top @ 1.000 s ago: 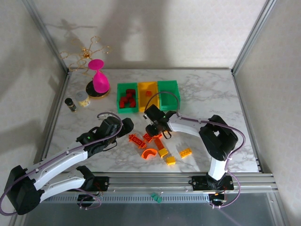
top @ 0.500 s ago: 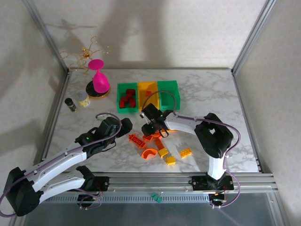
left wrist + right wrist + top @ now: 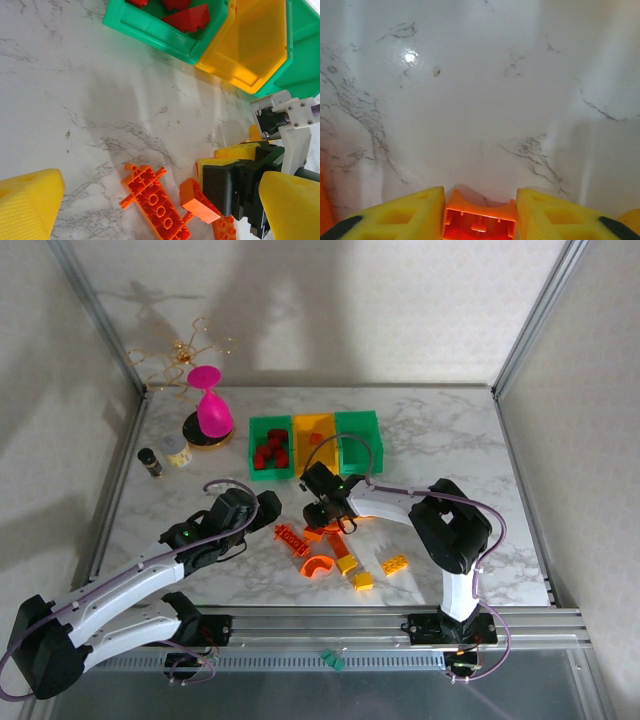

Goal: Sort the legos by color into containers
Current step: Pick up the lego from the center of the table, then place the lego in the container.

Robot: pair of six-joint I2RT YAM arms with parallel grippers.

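1. Nearest the arm bases, loose bricks (image 3: pixel 362 581) lie on the table (image 3: pixel 450 440): a few yellow ones, an orange arch (image 3: pixel 318 566) and a flat orange plate (image 3: pixel 292 538).
2. Just beyond them, the right gripper (image 3: pixel 480 212) pinches an orange brick (image 3: pixel 480 222) between its yellow pads (image 3: pixel 405 215), low over the marble. I cannot tell whether the brick is clear of the table.
3. That brick looks light, rigid and smooth-sided. The hold across two flat sides suits it, though an off-centre squeeze might make it twist or pop free.
4. To its left, the left gripper (image 3: pixel 268 505) has its fingers spread wide, holding nothing and pointing toward the plate.
5. At the far side, three bins stand in a row. The left green bin (image 3: pixel 270 422) holds red bricks (image 3: pixel 270 452), the yellow bin (image 3: pixel 312 458) sits in the middle, and another green bin (image 3: pixel 358 418) is on the right. I judge the middle bin to be this brick's home.
6. Since a second ago, the right gripper has moved only slightly. The left arm has barely shifted.
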